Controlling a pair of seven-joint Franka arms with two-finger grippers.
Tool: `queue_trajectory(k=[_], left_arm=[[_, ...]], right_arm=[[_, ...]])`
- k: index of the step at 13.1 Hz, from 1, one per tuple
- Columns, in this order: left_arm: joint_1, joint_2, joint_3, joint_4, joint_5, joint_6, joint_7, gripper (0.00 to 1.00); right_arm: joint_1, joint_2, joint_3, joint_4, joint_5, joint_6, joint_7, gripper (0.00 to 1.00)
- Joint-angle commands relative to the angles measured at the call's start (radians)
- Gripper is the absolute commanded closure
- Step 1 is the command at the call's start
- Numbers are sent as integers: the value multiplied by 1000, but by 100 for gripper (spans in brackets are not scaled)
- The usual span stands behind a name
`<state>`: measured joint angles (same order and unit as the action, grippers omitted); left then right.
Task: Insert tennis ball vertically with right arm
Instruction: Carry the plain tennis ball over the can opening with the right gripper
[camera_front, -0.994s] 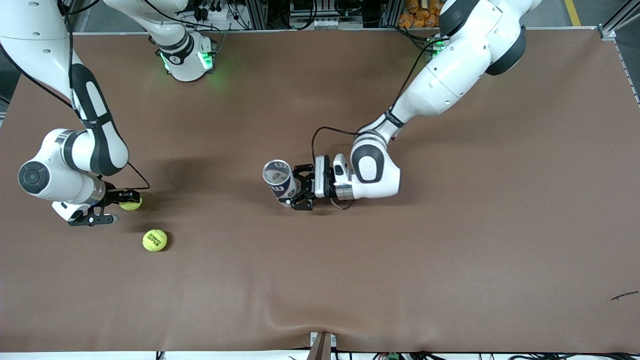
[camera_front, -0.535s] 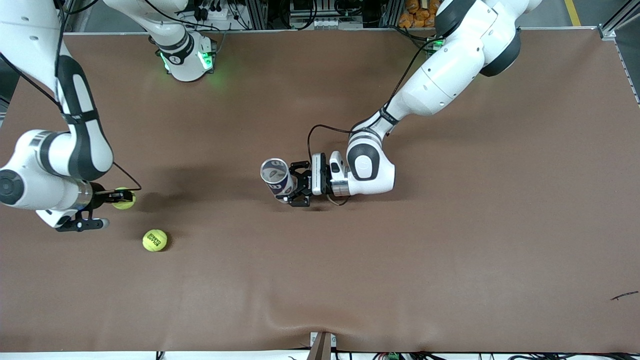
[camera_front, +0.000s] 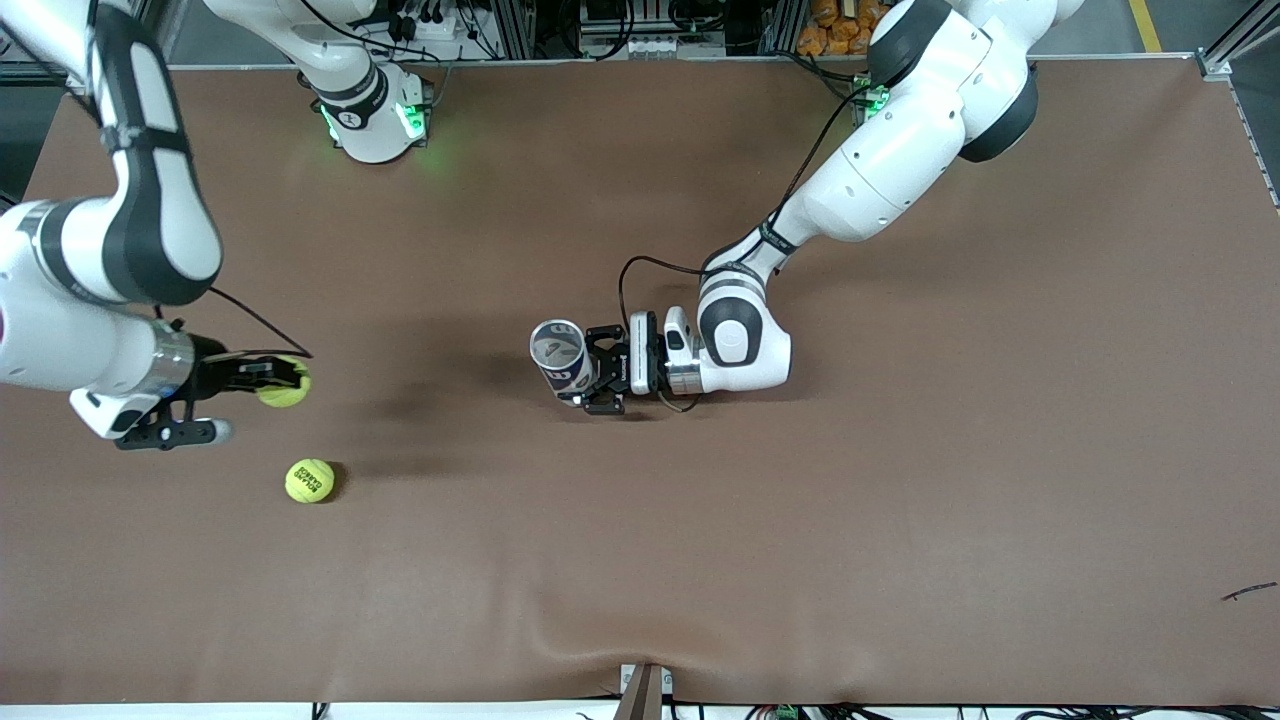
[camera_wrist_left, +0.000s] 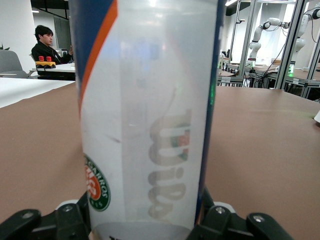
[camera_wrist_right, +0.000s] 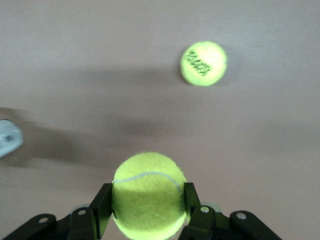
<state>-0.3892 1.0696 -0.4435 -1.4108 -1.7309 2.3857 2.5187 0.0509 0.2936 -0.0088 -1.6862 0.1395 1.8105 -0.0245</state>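
The right gripper (camera_front: 272, 378) is clenched on a yellow-green tennis ball (camera_front: 284, 383), one black finger pressed against each side of it. In the right wrist view the held ball (camera_wrist_right: 149, 195) fills the gap between the two fingers (camera_wrist_right: 102, 209), and it hangs in the air over the brown table (camera_front: 900, 500) near the right arm's end. Its shadow falls on the tabletop beneath.

A second tennis ball (camera_front: 310, 480), with dark printed lettering, lies on the table nearer to the front camera than the spot below the held one, well apart from it. The same loose ball (camera_wrist_right: 203, 63) shows in the right wrist view, resting on the bare surface.

The left gripper (camera_front: 598, 378) sits low near the middle of the table, closed around the lower part of a clear ball tube (camera_front: 560, 360). The tube stands roughly upright with its open mouth facing up. In the left wrist view the tube (camera_wrist_left: 145, 120) fills the frame, its wall showing a round green and orange logo and a blue and orange band, with the gripper's black fingers (camera_wrist_left: 70, 222) hugging its base on either side.
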Motion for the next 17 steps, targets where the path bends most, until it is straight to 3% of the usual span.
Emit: queue_trajectory(k=[1,10,17], left_arm=[[0,21,-4,10,-22,7,38,23],[3,15,-4,12,-22,6,40,23],[3,16,-4,12,-22,6,38,23]], right_arm=[[128,1,-5,81,19,-62,241,39],[435,94,-7,215,43,15,952,39],[544,150,-8,215,31,110,1095,39]])
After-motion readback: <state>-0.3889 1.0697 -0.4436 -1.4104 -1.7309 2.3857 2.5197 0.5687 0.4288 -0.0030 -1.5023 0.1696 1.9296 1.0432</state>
